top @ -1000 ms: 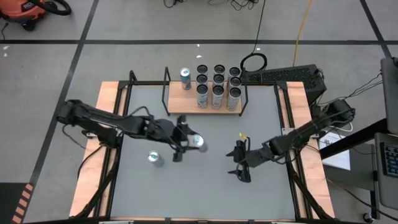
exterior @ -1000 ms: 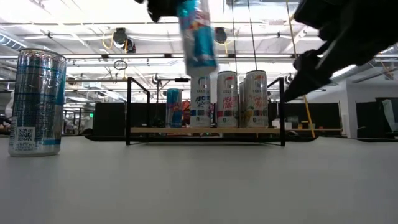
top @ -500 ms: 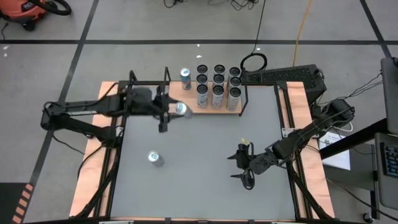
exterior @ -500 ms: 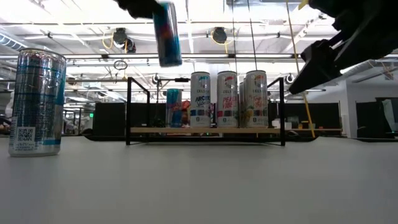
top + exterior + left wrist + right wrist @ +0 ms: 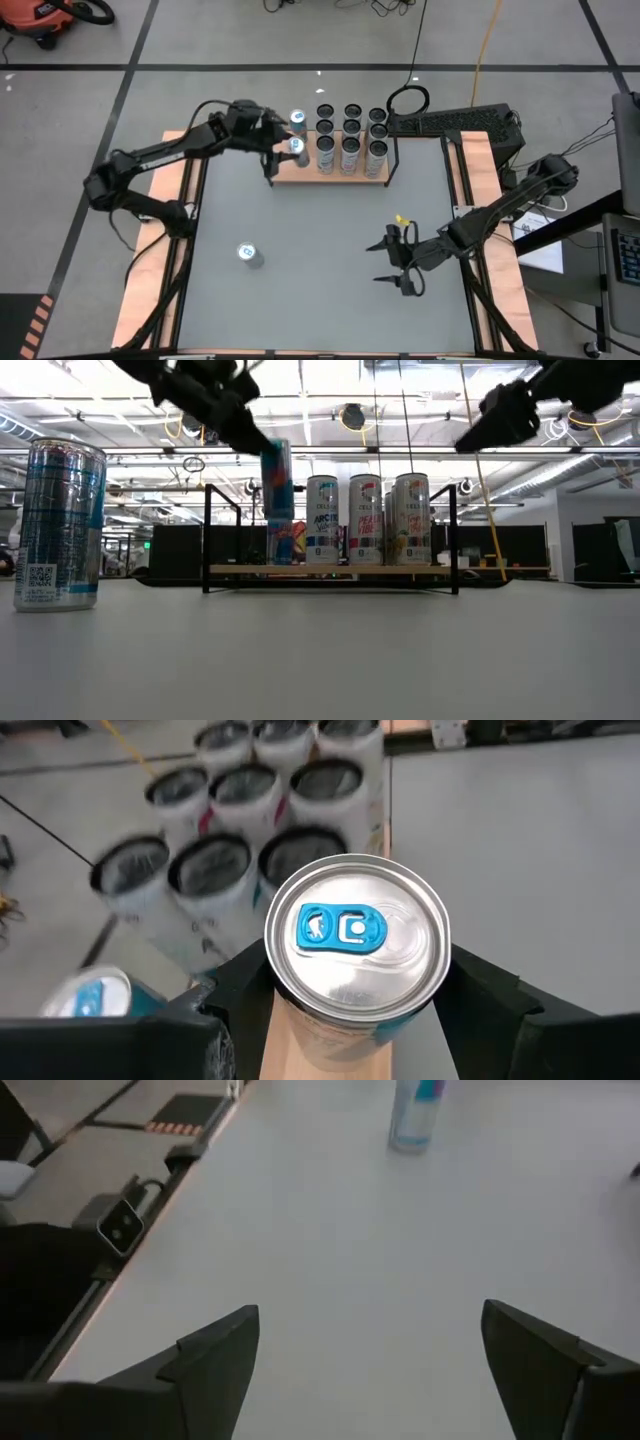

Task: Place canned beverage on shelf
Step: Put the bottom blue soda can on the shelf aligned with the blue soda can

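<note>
My left gripper (image 5: pixel 284 148) is shut on a blue-and-silver beverage can (image 5: pixel 297 147), with a blue tab on its top (image 5: pixel 342 928). It holds the can over the left end of the light-wood shelf (image 5: pixel 288 174). In the low view the can (image 5: pixel 277 480) hangs above the shelf board (image 5: pixel 330 570). Several tall cans (image 5: pixel 350 140) and one blue can (image 5: pixel 298 120) stand on the shelf. Another can (image 5: pixel 248 255) stands on the table, near left. My right gripper (image 5: pixel 400 266) is open over the table's right half, holding nothing. My left gripper pinches the can's side wall (image 5: pixel 290 1012), a little below the top rim, between its two fingers (image 5: pixel 478 1005). The fingers come from the table's left, slanting downward. The can is lifted clear of the shelf board, nearly upright with its top up.
Black rod frames (image 5: pixel 207 535) rise at both shelf ends. The cans on the shelf fill its middle and right part. The grey table (image 5: pixel 320 240) between the loose can and my right gripper is bare. Wooden strips (image 5: pixel 170 220) edge the table.
My left gripper has swung from the table's middle toward the far edge, carrying the can over the shelf's left end. The can, tilted before, now stands closer to upright. My right gripper has risen a little and stays open.
</note>
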Controlling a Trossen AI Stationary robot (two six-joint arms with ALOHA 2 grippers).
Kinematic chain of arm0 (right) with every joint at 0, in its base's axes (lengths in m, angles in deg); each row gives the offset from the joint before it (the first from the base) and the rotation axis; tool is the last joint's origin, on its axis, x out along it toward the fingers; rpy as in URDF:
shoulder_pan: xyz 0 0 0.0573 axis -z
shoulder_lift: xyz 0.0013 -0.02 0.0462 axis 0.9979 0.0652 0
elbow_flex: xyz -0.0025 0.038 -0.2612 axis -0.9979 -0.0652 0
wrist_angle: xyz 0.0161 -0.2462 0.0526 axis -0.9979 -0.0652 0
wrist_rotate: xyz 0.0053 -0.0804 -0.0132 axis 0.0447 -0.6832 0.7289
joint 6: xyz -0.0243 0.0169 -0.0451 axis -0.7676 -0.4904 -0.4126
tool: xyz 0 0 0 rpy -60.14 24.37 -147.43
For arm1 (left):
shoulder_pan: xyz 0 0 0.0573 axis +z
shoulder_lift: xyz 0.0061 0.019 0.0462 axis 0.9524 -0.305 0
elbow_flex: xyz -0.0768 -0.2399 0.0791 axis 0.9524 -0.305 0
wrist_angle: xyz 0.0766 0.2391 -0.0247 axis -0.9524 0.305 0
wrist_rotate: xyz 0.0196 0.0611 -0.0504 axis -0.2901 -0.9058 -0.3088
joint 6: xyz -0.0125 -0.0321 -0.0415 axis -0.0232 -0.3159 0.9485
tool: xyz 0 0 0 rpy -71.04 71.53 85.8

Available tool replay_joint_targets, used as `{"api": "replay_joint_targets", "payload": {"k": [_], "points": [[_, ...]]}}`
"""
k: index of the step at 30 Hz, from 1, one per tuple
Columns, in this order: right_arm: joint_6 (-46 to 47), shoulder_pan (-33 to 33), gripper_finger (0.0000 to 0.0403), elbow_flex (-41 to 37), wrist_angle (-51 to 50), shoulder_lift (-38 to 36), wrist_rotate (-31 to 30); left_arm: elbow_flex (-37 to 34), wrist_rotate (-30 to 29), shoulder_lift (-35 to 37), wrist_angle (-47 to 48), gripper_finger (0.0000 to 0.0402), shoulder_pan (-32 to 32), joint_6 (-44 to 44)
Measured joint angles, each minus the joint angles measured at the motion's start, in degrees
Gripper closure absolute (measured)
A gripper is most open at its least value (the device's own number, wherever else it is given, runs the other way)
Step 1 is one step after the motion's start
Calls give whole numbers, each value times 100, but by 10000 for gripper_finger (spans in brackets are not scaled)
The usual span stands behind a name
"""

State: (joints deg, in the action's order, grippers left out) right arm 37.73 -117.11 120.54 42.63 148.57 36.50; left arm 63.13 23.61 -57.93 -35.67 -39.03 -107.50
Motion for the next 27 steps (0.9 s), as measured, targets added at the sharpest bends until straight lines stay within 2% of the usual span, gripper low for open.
{"api": "replay_joint_targets", "payload": {"k": [4,15,27], "points": [[-411,4,85,0,35,-276,-12,0,409,-387,5,177,351,-151],[-1527,15,85,-2,31,-486,-18,0,455,-1114,-40,177,666,-277],[-1399,189,85,-2,-98,-486,-19,2,460,-1240,-430,177,748,-422]]}}
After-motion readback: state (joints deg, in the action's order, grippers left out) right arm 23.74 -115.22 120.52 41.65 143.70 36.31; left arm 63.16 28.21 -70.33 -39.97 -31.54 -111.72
